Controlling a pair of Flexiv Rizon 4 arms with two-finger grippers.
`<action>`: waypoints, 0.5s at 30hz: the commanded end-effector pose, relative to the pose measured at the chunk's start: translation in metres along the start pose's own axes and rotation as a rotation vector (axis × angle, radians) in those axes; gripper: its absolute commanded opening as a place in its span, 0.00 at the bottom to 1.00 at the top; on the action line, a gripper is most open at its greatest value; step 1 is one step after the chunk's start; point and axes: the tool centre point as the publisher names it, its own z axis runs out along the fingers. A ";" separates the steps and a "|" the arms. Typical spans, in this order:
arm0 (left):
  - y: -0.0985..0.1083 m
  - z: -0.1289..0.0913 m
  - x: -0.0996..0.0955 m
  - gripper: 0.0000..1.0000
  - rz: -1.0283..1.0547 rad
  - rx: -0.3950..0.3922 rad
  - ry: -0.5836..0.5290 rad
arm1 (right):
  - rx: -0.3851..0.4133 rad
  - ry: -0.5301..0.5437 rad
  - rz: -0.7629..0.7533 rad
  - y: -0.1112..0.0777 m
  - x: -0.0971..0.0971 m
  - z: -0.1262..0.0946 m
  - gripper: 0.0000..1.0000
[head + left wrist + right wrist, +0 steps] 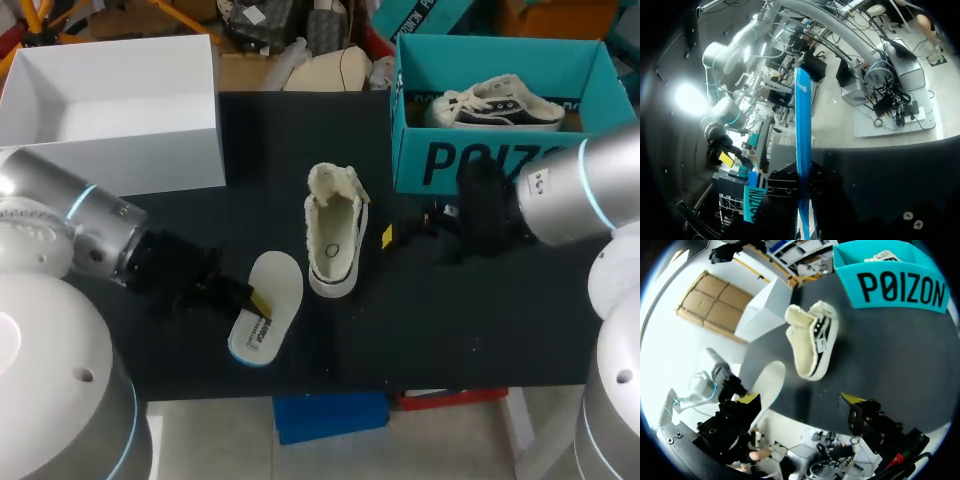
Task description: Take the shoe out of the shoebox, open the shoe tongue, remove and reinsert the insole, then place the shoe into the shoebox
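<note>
Cream shoe [333, 232] lies on the black table [480, 320], tongue open. Its white insole [277, 283] is out, pinched in my left gripper [258, 302]. My right gripper [800, 399] gapes wide, holding nothing. I think what's left is insole in, then shoe into the teal shoebox [470, 165].

The left arm [70, 215] comes in low from its side, and its gripper [255, 300] has both fingers pinched on the insole [277, 280], which runs edge-on between them and out ahead of the claw. The right arm [580, 190] reaches toward the middle, its gripper [392, 236] spread wide with nothing between its yellow tips [852, 399].
</note>
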 end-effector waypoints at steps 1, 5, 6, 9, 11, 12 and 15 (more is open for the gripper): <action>-0.002 0.003 -0.004 0.00 -0.001 0.001 0.031 | -0.029 -0.005 -0.018 -0.013 -0.001 -0.023 1.00; -0.006 0.007 -0.011 0.00 0.010 0.054 0.022 | -0.033 -0.012 -0.028 -0.014 -0.001 -0.025 1.00; -0.007 0.008 -0.013 0.00 0.005 0.076 0.018 | -0.033 -0.012 -0.028 -0.014 -0.001 -0.025 1.00; -0.009 0.017 -0.016 0.00 0.010 0.115 0.079 | -0.033 -0.012 -0.028 -0.014 -0.001 -0.025 1.00; -0.007 0.022 -0.018 0.00 0.019 0.132 0.127 | -0.033 -0.012 -0.028 -0.014 -0.001 -0.025 1.00; -0.006 0.023 -0.019 0.00 0.024 0.139 0.146 | -0.033 -0.012 -0.028 -0.014 -0.001 -0.025 1.00; -0.001 0.028 -0.025 0.00 0.047 0.164 0.199 | -0.033 -0.012 -0.028 -0.014 -0.001 -0.025 1.00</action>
